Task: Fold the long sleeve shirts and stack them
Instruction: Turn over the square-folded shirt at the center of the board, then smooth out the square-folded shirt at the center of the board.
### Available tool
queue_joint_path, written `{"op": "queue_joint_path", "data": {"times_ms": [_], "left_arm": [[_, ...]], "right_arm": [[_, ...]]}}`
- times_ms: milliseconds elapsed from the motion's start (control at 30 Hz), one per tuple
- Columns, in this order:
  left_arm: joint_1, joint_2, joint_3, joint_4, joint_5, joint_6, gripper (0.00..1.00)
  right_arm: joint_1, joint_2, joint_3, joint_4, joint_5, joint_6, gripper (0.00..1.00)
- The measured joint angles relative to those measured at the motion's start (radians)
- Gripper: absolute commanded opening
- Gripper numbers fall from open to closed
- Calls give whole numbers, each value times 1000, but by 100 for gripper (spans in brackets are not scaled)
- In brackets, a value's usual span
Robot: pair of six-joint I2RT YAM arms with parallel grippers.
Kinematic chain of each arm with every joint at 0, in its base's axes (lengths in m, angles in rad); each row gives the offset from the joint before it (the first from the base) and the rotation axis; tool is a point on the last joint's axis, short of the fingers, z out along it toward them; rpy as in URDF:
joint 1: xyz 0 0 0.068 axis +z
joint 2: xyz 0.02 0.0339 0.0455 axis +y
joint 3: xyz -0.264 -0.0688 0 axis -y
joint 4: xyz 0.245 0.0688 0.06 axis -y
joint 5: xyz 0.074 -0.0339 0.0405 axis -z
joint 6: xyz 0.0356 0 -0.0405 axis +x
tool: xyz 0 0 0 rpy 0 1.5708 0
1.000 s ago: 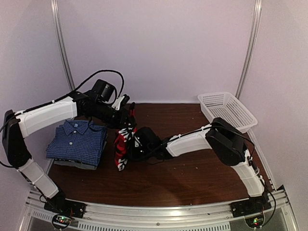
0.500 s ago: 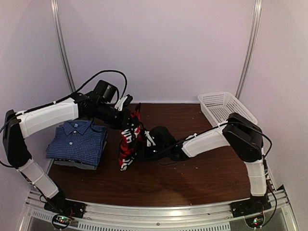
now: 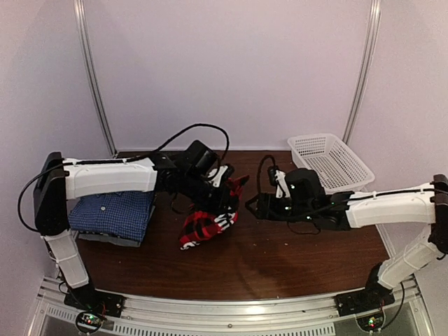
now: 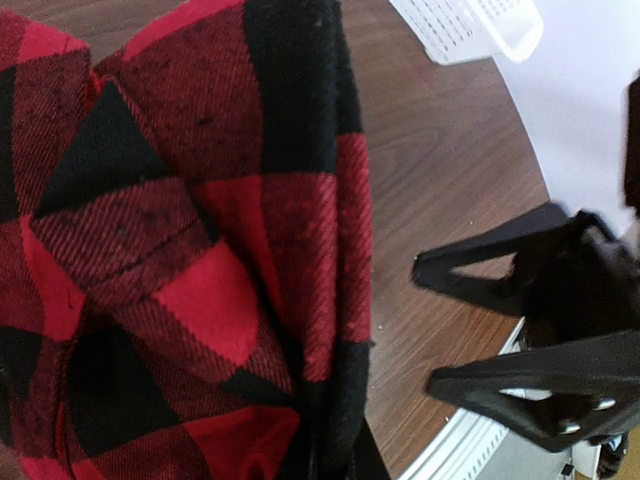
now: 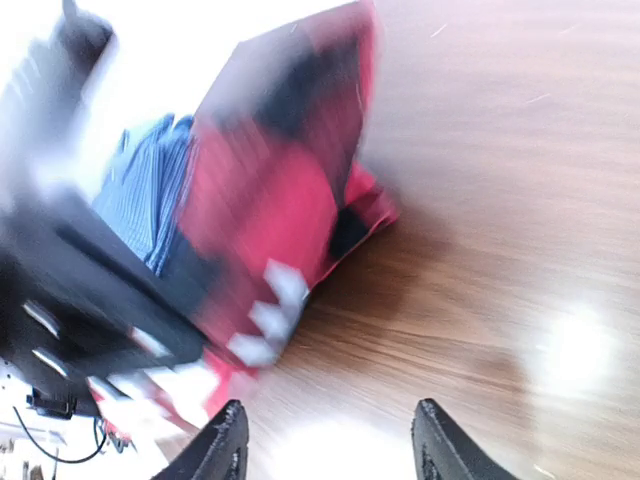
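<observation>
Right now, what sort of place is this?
Likely a lab test cell, not a home: plain white walls with metal uprights, left arm and right arm bolted to an aluminium rail at a wooden table, plaid shirt as prop.

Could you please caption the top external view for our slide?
Left fingers grip a bunched red-and-black plaid cloth shirt; right fingers, open, hold nothing beside it.

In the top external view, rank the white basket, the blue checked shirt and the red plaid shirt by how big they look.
1-2. White basket and blue checked shirt: about alike, unsure, since the left arm hides part of the shirt.
3. Red plaid shirt, bunched into a small bundle.
</observation>
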Motion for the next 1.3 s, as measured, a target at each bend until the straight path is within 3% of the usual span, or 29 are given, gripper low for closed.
{"op": "queue_joint_path", "data": {"times_ms": [100,167,233,467,633,800,1000,1300], "left_arm": [[-121,153,106,40,-17,-47,47],[-189,262,200,61,-26,-65,58],[-253,343,267,84,-40,-94,62],[-253,278,229,81,-122,-119,64],[-162,28,12,107,-178,-132,64],[10,-139,-207,141,-179,-125,64],[172,-144,-361,160,-95,-67,67],[188,-8,-343,211,19,24,68]], "right_arm": [[-44,-202,-114,-42,64,16,75],[-74,-317,-171,-72,101,21,78],[-86,-377,-195,-106,128,26,79],[-84,-407,-241,-167,138,31,80],[-82,-386,-278,-193,138,37,79],[-81,-281,-282,-182,128,30,67],[-80,-106,-274,-154,87,20,63],[-80,53,-193,-103,47,11,60]]}}
